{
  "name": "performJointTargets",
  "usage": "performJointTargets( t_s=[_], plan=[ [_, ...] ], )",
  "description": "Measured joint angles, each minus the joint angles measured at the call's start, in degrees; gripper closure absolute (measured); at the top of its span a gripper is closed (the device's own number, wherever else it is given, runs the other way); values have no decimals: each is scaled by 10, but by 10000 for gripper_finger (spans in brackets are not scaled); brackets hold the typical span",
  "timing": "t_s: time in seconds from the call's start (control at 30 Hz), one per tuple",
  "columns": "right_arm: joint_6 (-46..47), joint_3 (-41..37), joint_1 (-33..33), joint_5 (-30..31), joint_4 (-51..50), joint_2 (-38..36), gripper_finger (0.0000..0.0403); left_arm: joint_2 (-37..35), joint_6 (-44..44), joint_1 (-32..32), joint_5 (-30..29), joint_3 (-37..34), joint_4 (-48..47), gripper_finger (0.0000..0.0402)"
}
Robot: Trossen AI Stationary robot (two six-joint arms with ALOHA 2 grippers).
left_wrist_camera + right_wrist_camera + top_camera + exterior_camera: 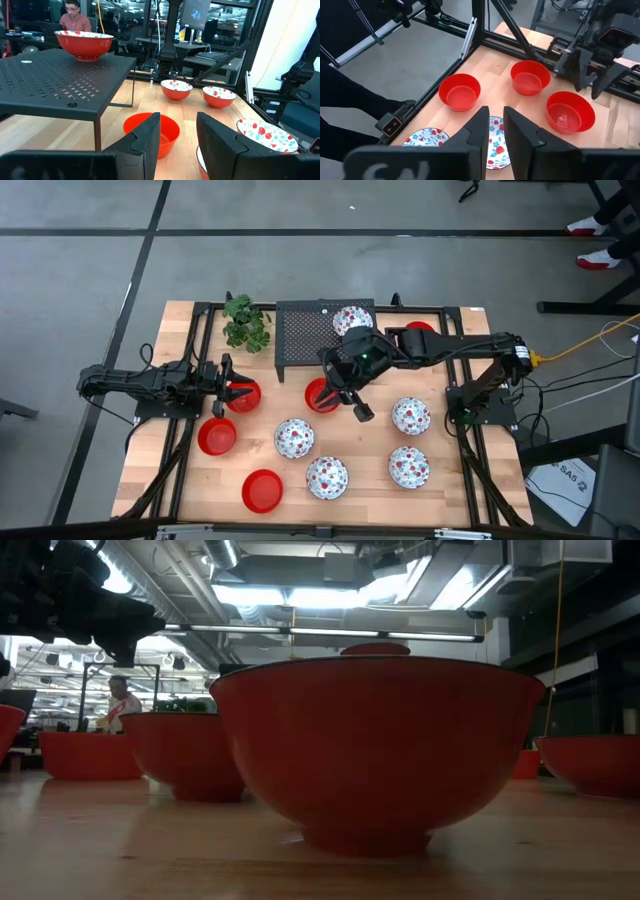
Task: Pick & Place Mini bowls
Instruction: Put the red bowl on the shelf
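Note:
Several mini bowls stand on their feet on the wooden table: plain red ones (pixel 216 436) (pixel 262 490) (pixel 320 395) and white ones with red speckles (pixel 294 438) (pixel 411 416). One speckled bowl (pixel 352 320) sits on the black perforated stand (pixel 305 340). My right gripper (pixel 348 402) (pixel 495 112) hangs high over the table's middle, tipped downward, with a narrow gap and nothing in it; a speckled bowl (pixel 495 142) lies far below. My left gripper (pixel 225 385) (pixel 177 120) rests level at the left, open and empty, beside a red bowl (pixel 243 395).
A green leafy plant (pixel 244 322) stands at the far left by the stand. Another red bowl (pixel 420 330) sits at the far right. A black frame (pixel 470 410) runs along the table's sides. Bare wood (pixel 360 460) lies between the near bowls. A person (pixel 75 17) sits beyond the table.

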Motion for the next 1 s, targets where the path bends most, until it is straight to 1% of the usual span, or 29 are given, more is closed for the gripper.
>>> performJointTargets(
  t_s=[0.37, 0.53, 0.63, 0.8, 1.0],
  plan=[
    [-7, 0, 23, 0, -5, 0, 345, 0, 0, 0, 0, 0, 0, 279],
    [-70, 0, 44, 2, -24, 0, 345, 0, 0, 0, 0, 0, 0, 279],
    [-89, 0, 59, 2, -38, 0, 345, 0, 0, 0, 0, 0, 0, 279],
    [-91, 0, 79, 47, -48, 0, 345, 0, 0, 0, 0, 0, 0, 279],
    [-90, 0, 82, 52, -47, 0, 345, 0, 0, 0, 0, 0, 0, 279]
  ],
)
